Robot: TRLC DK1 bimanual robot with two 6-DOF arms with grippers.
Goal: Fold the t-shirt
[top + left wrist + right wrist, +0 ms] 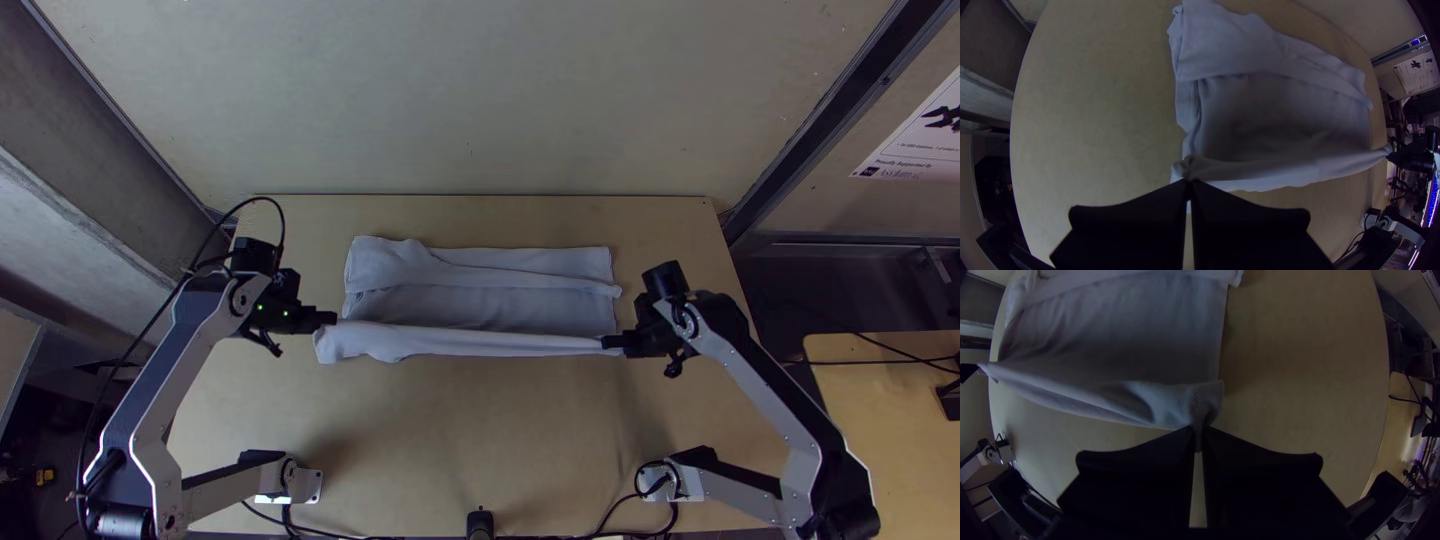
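The pale t-shirt (480, 308) is lying across the middle of the wooden table (450, 430), between your two arms. Its long axis is running from your left to your right, nearly parallel with the table's far edge, and its short sides are facing your left and right. A layer of cloth is covering the far part, wider toward your left. You cannot tell from its shape which way the neckline is facing.

Along the side nearest you, the cloth is forming a long, narrow band, stretching from one gripper to the other. Your left gripper (332, 318) is holding the band near its left end; in the left wrist view, its fingertips are closing together on a small gathered pinch, with a bit of cloth hanging beside them. Your right gripper (608, 342) is gripping the right end, its fingertips pressing on a puckered corner, with a thin strip showing between the fingers.
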